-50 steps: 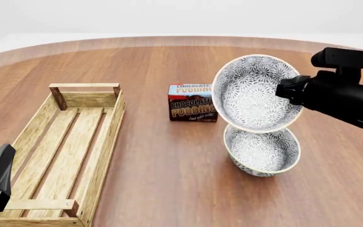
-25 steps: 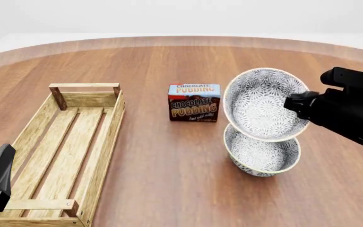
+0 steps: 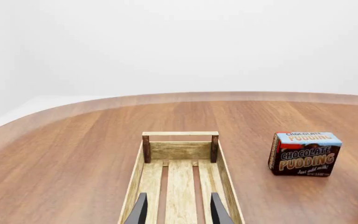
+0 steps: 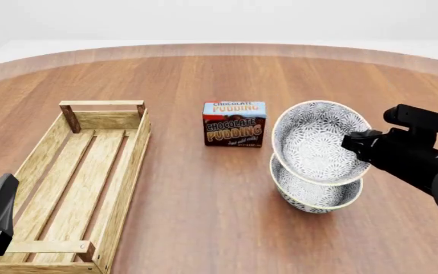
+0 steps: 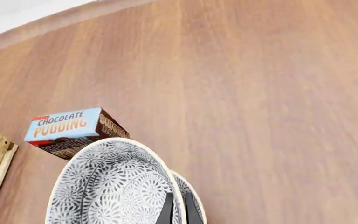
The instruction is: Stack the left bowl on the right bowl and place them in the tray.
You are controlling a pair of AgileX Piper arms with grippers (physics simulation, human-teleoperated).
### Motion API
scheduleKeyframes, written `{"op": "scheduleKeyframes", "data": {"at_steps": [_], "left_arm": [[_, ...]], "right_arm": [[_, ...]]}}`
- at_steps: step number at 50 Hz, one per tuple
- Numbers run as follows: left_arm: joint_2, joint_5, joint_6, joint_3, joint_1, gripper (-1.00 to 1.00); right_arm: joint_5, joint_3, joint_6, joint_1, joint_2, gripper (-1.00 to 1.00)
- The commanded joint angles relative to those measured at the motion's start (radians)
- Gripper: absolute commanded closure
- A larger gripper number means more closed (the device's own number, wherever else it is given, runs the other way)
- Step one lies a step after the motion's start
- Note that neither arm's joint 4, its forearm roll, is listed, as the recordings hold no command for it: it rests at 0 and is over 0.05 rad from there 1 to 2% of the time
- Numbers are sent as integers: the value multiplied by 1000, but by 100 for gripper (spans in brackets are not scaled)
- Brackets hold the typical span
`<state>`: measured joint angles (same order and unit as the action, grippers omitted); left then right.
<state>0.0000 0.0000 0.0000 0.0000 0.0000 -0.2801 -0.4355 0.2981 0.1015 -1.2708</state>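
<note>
Right gripper (image 4: 353, 141) is seen clamped on the rim of the left bowl (image 4: 318, 141), which is held tilted, its lower edge inside the right bowl (image 4: 314, 191) resting on the table (image 4: 203, 217). Left gripper (image 3: 177, 212) is held with fingers spread over the near end of the tray (image 4: 120, 171), well left of the bowls. Beyond the bowls, just to their left, a box lettered "CHOCOLATE PUDDING" (image 4: 234, 124) is noted; smaller print is unreadable.

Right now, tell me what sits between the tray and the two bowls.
In the front view, the chocolate pudding box stands on the table between the tray and the bowls, slightly farther back.
</note>
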Motion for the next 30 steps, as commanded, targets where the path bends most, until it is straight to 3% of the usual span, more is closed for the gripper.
{"op": "scheduleKeyframes", "data": {"at_steps": [1,30], "left_arm": [[0,0,0,0,0,-100],[0,0,0,0,0,-100]], "right_arm": [[-57,31,20,-2,-33,100],[-153,71,37,-15,-126,100]]}}
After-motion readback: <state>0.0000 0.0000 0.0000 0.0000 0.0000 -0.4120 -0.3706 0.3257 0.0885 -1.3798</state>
